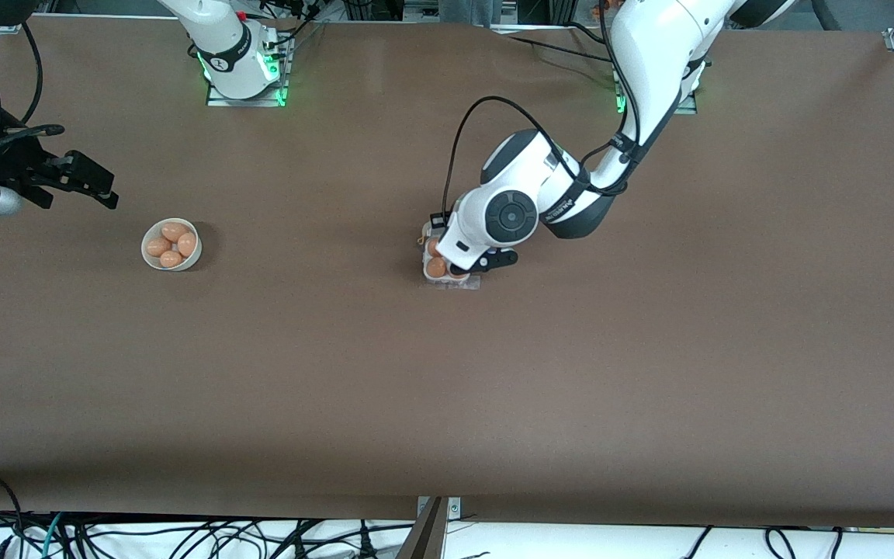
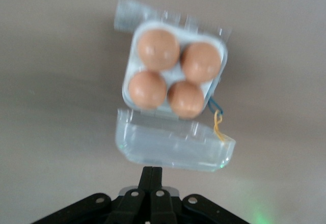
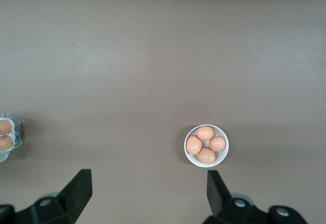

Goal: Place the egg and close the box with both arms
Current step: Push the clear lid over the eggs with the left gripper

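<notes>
Left gripper [image 2: 152, 175] pinched together over egg carton [image 1: 451, 281], mostly hiding it; four eggs [image 2: 159, 49] inside, clear lid [image 2: 173, 145] open. Right gripper [image 3: 147, 191] spread wide, waiting above bowl [image 1: 154, 258].

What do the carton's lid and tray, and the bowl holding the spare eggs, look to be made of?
The box's lid looks like thin clear glossy plastic: the table shows through it. Its tray looks like white plastic or foam, hard to tell. The bowl is smooth, white and opaque, probably ceramic or plastic.
</notes>
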Tool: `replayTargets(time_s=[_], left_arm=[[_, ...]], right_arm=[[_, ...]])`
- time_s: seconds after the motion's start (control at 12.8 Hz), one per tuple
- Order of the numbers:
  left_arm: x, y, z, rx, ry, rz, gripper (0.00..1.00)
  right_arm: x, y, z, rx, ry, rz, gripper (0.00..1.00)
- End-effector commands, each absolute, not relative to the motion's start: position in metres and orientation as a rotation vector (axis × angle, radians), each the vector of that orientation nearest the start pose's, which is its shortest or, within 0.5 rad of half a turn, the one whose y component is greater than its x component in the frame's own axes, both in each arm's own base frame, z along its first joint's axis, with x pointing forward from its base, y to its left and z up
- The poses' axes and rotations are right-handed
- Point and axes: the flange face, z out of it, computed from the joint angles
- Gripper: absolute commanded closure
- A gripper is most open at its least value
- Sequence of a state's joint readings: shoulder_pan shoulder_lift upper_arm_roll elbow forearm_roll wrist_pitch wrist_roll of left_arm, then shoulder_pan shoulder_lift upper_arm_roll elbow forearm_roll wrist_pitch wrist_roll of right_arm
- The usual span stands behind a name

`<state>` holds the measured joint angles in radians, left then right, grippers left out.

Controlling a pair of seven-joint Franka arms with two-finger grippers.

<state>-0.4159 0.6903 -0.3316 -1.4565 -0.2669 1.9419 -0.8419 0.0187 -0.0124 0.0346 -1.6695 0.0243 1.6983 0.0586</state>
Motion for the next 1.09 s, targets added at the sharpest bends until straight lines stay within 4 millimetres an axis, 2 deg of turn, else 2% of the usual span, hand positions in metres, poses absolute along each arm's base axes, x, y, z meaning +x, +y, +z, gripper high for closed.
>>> replayTargets(time_s=[0.0, 0.16, 0.31, 0.39, 0.47, 0.55, 0.78, 1.02], left_arm=[[0.541, -0.460, 0.296, -3.248, -0.463, 0.648, 0.99], [0.556, -0.451, 0.315, -3.266, -0.485, 0.597, 0.98], [0.569, -0.427, 0.324, -3.221, -0.505, 0.583, 0.92], [0.575, -0.414, 0.340, -3.177, -0.469, 0.527, 0.89], [0.579, -0.403, 0.354, -3.113, -0.407, 0.476, 0.84], [0.588, -0.383, 0.365, -3.054, -0.403, 0.467, 0.79], [0.616, -0.341, 0.394, -3.031, -0.433, 0.404, 0.64], [0.632, -0.310, 0.404, -3.056, -0.395, 0.383, 0.48]], right_arm=[[0.558, 0.036, 0.599, -3.128, -0.015, -0.042, 0.00], [0.558, 0.037, 0.599, -3.125, -0.017, -0.039, 0.00], [0.558, 0.037, 0.599, -3.123, -0.019, -0.039, 0.00], [0.558, 0.035, 0.598, -3.122, -0.019, -0.037, 0.00], [0.559, 0.034, 0.597, -3.122, -0.019, -0.034, 0.00], [0.559, 0.034, 0.597, -3.121, -0.005, -0.029, 0.00], [0.559, 0.033, 0.596, -3.121, -0.012, -0.025, 0.00], [0.559, 0.033, 0.596, -3.121, -0.005, -0.022, 0.00]])
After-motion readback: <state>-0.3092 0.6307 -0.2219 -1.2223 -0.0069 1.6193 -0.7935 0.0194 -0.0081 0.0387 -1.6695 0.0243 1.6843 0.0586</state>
